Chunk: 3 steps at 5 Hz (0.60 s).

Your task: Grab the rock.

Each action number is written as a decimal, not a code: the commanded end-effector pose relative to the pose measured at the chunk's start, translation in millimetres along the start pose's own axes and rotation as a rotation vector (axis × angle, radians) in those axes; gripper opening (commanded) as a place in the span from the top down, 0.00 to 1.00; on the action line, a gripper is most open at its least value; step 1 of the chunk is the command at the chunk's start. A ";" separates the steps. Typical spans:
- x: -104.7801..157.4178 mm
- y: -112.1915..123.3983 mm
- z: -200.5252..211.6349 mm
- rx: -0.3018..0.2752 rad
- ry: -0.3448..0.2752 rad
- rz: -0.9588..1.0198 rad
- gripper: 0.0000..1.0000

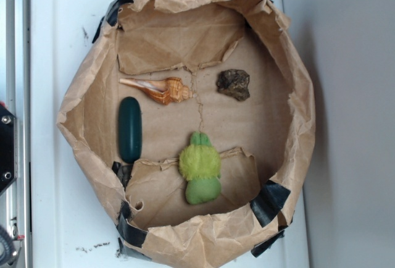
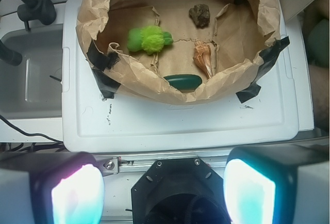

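The gripper point(image 2: 164, 193) hangs well back from the paper basin point(image 1: 296, 95), fingers point(image 2: 77, 193) spread wide, holding nothing. The rock point(image 1: 234, 84) lies inside the basin, beside the seashell point(image 1: 162, 89), across from the green plush toy point(image 1: 200, 168).

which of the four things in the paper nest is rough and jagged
The rock, the small dark grey-brown lump; the seashell is spiral tan, the oblong smooth green, the plush toy fuzzy.

No text, label, brand, number or sign can be read in either view. The crumpled brown paper enclosure point(image 1: 290, 64), its black tape patches point(image 2: 103, 59) and the white plastic surface point(image 2: 180, 126) under it all appear free of readable writing.
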<state>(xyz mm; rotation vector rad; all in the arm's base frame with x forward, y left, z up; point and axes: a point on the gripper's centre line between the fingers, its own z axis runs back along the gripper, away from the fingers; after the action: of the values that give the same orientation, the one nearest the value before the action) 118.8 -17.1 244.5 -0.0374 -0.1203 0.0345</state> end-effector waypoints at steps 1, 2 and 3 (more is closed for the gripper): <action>0.0 0.0 0.0 0.000 0.000 0.000 0.00; 51.2 22.2 1.1 -0.089 -0.093 -0.066 0.00; 105.3 43.2 23.1 -0.190 -0.136 -0.086 0.00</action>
<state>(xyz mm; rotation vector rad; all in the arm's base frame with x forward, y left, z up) 218.0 26.7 264.3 -0.2305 -0.2124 -0.0650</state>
